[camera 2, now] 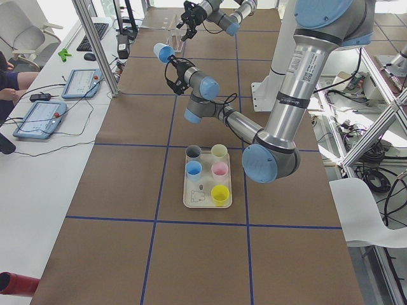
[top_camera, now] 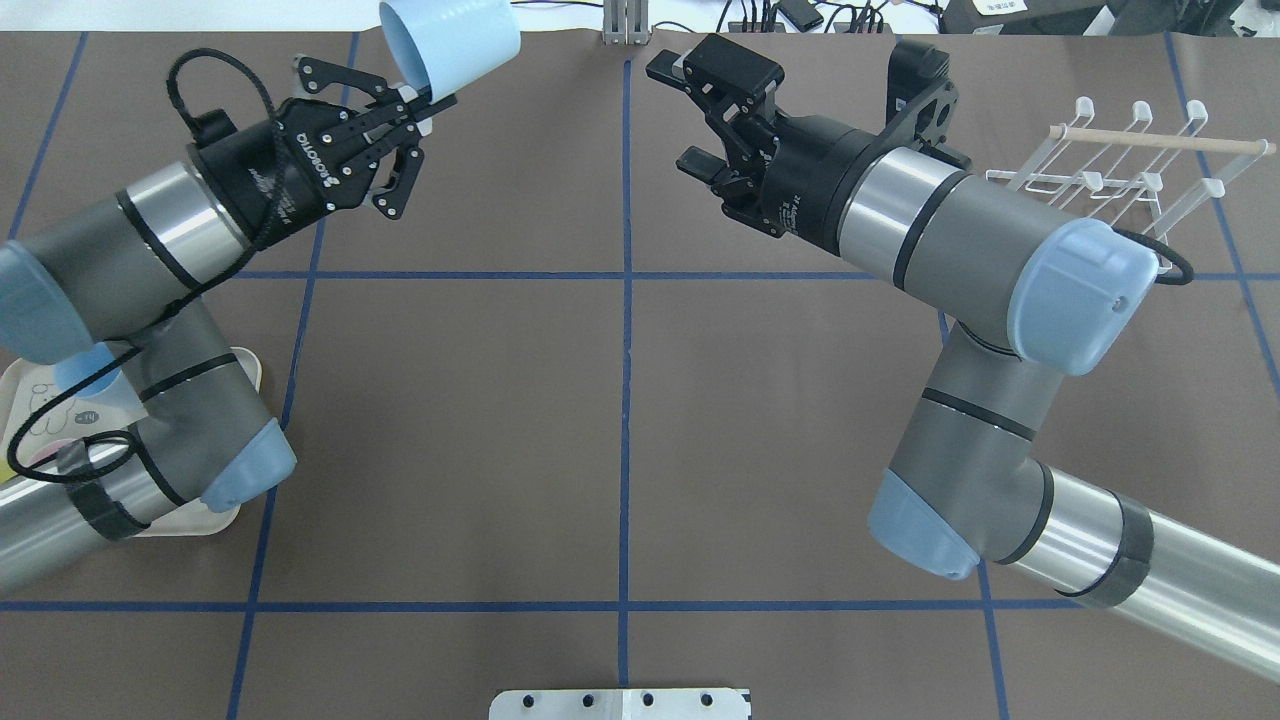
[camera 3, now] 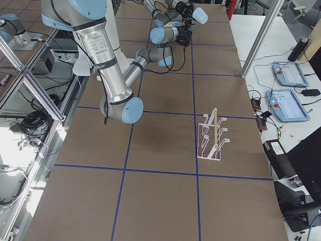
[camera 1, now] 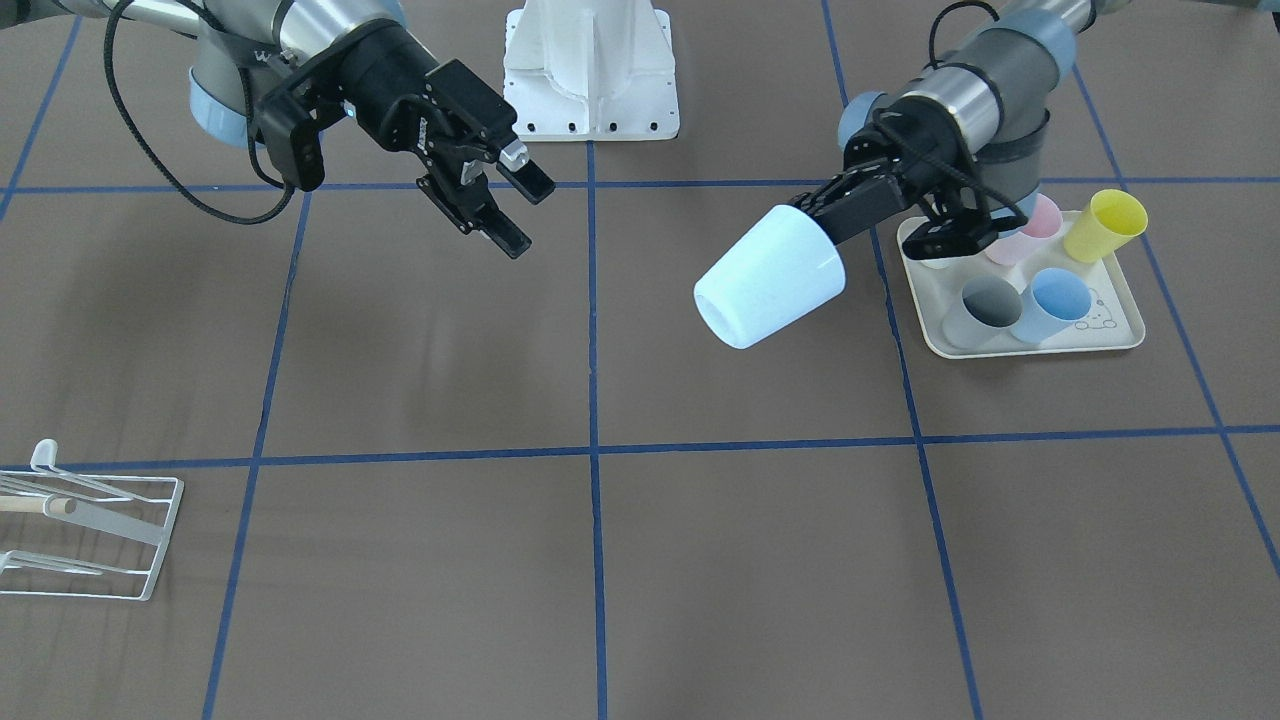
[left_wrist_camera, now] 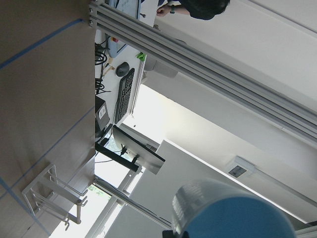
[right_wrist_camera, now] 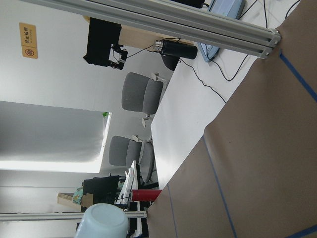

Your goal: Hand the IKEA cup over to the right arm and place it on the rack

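A pale blue IKEA cup (camera 1: 768,277) hangs tilted in the air above the table, and my left gripper (camera 1: 835,218) is shut on its wall at the wide end. In the overhead view the same cup (top_camera: 452,42) sits near the far edge, left of centre, held by the left gripper (top_camera: 432,100). My right gripper (camera 1: 515,208) is open and holds nothing, a gap away from the cup and turned toward it; it also shows as the right gripper (top_camera: 697,112) from overhead. The white wire rack (camera 1: 95,520) with a wooden dowel stands at the table's far right corner, rack (top_camera: 1130,165).
A cream tray (camera 1: 1040,350) beside the left arm holds several coloured cups, among them a yellow one (camera 1: 1105,225). The robot's white base mount (camera 1: 590,70) stands between the arms. An aluminium frame post and operator desks lie beyond the far edge.
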Controlling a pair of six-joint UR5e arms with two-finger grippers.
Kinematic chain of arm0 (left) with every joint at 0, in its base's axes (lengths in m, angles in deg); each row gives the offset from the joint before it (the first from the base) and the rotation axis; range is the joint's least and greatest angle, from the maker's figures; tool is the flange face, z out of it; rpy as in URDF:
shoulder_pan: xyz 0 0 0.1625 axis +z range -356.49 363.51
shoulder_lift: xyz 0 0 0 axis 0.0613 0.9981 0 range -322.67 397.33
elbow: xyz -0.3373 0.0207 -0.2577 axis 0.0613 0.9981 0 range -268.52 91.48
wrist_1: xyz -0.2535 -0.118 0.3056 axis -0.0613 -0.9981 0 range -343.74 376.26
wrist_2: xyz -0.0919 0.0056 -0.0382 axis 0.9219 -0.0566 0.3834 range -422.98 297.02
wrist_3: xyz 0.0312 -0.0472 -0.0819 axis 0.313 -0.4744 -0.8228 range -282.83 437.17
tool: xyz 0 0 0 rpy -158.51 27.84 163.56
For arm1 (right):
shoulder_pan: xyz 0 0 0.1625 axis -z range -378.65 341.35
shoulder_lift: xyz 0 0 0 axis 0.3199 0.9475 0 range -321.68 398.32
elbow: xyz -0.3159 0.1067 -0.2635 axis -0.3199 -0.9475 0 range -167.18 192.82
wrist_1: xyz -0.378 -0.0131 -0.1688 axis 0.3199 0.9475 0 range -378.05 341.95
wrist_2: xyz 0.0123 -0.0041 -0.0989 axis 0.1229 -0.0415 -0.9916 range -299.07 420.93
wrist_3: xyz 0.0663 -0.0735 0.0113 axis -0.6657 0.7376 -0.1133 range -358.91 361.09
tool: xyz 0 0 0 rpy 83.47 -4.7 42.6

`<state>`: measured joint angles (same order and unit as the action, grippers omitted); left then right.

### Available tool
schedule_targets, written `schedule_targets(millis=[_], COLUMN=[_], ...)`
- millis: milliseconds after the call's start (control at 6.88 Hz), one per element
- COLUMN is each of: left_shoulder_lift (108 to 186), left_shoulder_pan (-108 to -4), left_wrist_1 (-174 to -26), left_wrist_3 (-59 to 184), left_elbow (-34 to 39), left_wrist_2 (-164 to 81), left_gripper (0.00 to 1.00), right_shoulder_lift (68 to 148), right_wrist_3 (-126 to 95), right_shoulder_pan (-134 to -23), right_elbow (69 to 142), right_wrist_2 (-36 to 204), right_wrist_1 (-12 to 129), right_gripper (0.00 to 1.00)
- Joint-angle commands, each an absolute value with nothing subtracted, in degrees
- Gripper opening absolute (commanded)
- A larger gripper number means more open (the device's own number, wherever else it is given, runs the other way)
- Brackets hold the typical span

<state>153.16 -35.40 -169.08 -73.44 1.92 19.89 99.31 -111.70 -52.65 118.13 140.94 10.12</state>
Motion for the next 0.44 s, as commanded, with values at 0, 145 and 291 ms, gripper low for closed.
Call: schedule_targets(millis=[0, 145, 291], left_shoulder_lift=[156.24, 156.24, 156.24], left_shoulder_pan=[-32.96, -32.96, -32.96], left_wrist_1=[-169.27, -169.36, -170.93], left_wrist_3=[-73.74, -73.83, -73.74], left_elbow=[-0.19, -0.10, -0.19], left_wrist_2=[17.88, 17.88, 17.88], left_gripper=[0.00, 0.00, 0.00], right_shoulder_lift=[98.61, 98.52, 98.52], right_wrist_3=[-112.64, -112.55, -112.64], right_shoulder_pan=[-50.83, -50.30, -50.21], right_elbow=[118.11, 118.11, 118.11], right_wrist_2=[138.19, 137.49, 137.39], right_wrist_1=[9.90, 9.90, 9.90], right_gripper=[1.00, 1.00, 1.00])
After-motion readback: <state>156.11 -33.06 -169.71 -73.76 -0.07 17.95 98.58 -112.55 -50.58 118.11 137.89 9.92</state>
